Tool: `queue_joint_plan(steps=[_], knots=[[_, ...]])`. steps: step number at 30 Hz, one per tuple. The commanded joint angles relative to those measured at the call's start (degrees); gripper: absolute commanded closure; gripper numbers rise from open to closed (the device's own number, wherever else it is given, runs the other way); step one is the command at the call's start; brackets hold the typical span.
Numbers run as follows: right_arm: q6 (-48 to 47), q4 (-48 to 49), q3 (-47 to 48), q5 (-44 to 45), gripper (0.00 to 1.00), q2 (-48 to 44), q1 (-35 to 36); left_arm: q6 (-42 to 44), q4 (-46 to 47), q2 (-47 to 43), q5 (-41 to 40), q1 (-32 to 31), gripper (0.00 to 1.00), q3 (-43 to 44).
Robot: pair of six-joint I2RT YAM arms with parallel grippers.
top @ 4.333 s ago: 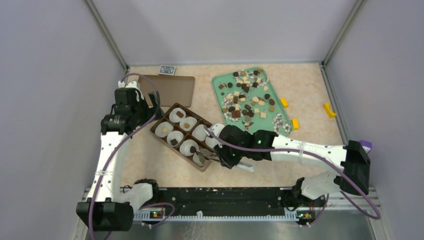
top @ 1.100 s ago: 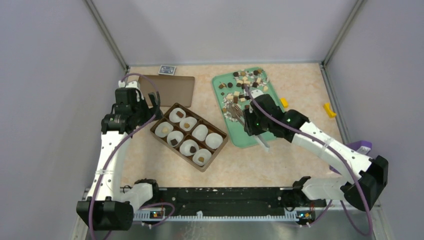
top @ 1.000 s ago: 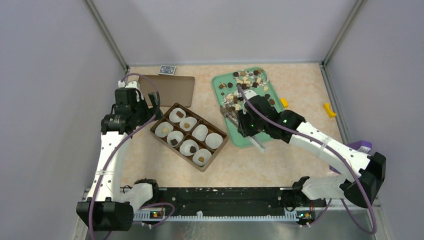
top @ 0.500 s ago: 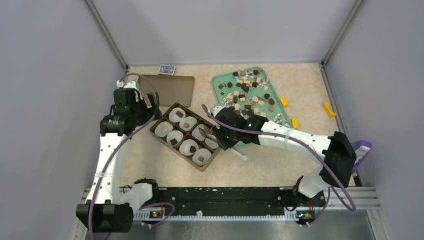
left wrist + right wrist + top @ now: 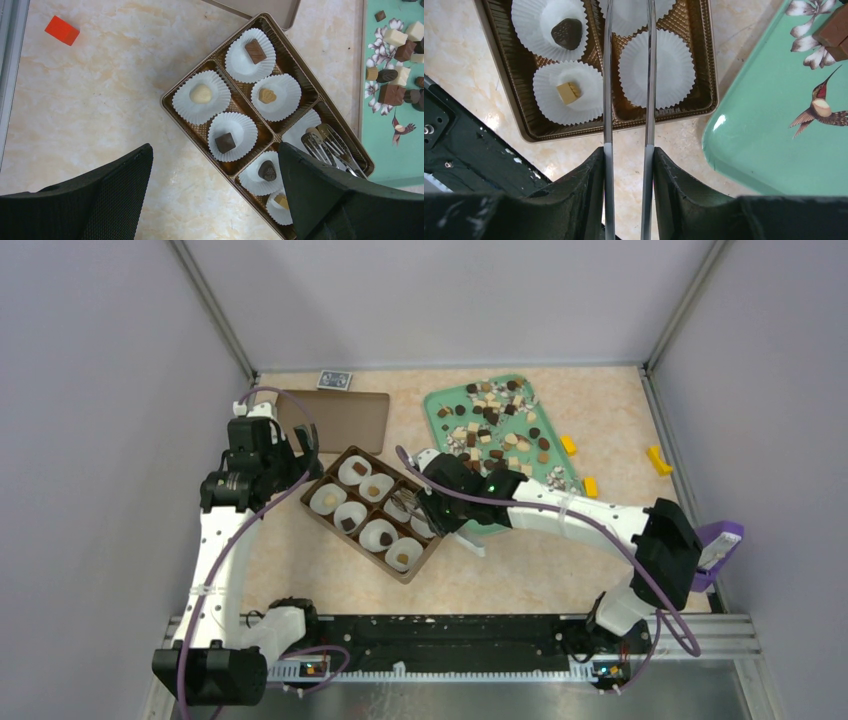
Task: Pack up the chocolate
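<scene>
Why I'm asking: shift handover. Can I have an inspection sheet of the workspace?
Surface: beige marbled tabletop.
Job's things: loose chocolate on the green tray; brown box of white paper cups, six filled, one empty, one hidden under the tongs.
Clutter: brown lid, small blue card, three yellow blocks, red block.
Grippers: left gripper open, holding nothing; right gripper shut on metal tongs, tips over the box.
Cables: purple cables looped along both arms.
Surroundings: grey walls on three sides; black rail at the near edge.
</scene>
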Motion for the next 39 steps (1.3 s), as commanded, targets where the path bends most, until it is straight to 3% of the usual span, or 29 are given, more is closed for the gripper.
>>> queue_joint_plan(steps=[1, 10, 17, 24, 32, 39], knots=[[-0.88, 2.81, 3.59, 0.06, 0.63, -0.02, 0.46, 0.51, 0.55, -0.60, -0.23, -0.16, 0.01, 0.39], [-0.88, 2.51, 3.43, 1.45, 0.63, -1.83, 0.54, 0.33, 0.29, -0.86, -0.28, -0.16, 0.01, 0.60], [0.45, 2.36, 2.02, 11.80, 0.68, -10.35, -0.39, 0.34, 0.00, -0.77, -0.25, -0.16, 0.01, 1.24], [4.49, -0.27, -7.20, 16.67, 0.68, -20.59, -9.59, -0.61, 1.19, -0.23, 2.38, -0.16, 0.01, 0.96], [4.84, -6.50, -16.91, 13.51, 0.68, -25.57, -23.57, -1.67, 2.61, 1.02, 5.22, -0.16, 0.01, 0.41], [4.29, -5.58, -19.49, 15.29, 0.67, -25.96, -25.90, -1.96, 2.84, 1.18, 6.12, -0.16, 0.01, 0.08]])
